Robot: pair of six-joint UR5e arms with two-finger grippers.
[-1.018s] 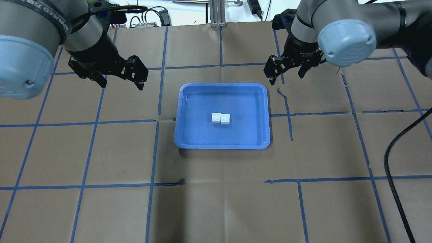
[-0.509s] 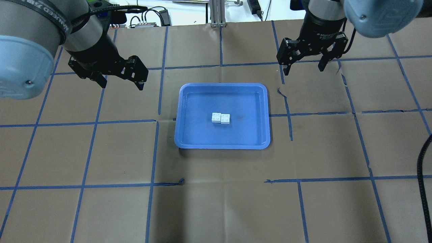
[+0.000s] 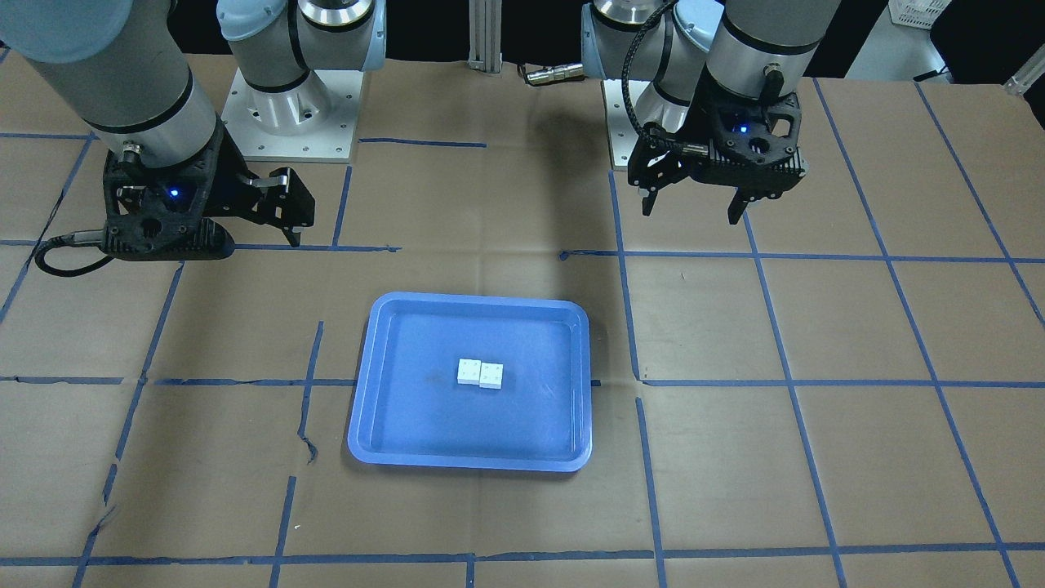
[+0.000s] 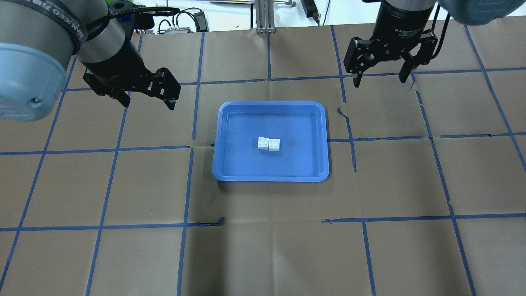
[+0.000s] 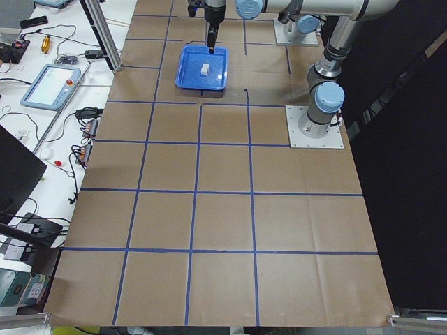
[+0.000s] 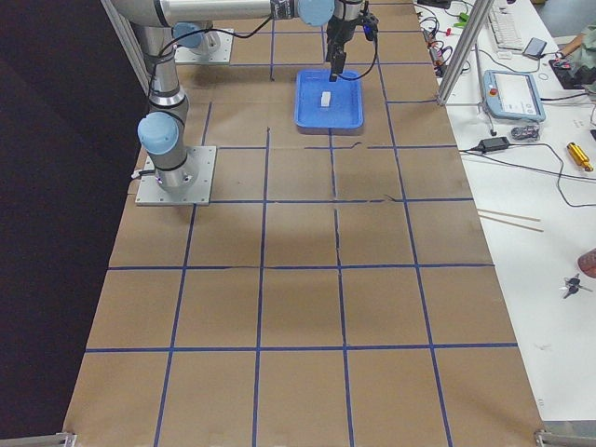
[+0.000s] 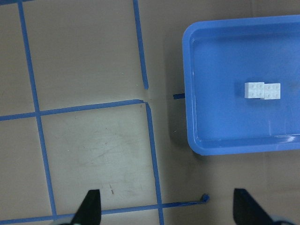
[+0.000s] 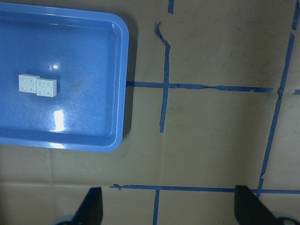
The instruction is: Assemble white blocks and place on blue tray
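The two white blocks (image 4: 268,144) lie joined together, slightly offset, near the middle of the blue tray (image 4: 246,166). They also show in the front view (image 3: 479,373), the left wrist view (image 7: 262,91) and the right wrist view (image 8: 37,85). My left gripper (image 4: 148,102) is open and empty, hovering left of the tray's far left corner. My right gripper (image 4: 380,81) is open and empty, hovering beyond and right of the tray's far right corner. Neither gripper touches the tray (image 3: 424,425) or the blocks.
Brown paper with a blue tape grid (image 4: 189,181) covers the table. Cables and electronics (image 4: 181,24) lie past the far edge. An aluminium post (image 4: 263,16) stands at the far middle. A black cable (image 4: 513,189) hangs beside my right gripper.
My right gripper has moved away from the tray's far right corner, further back and to the right. The left gripper, the tray and the blocks have not moved.
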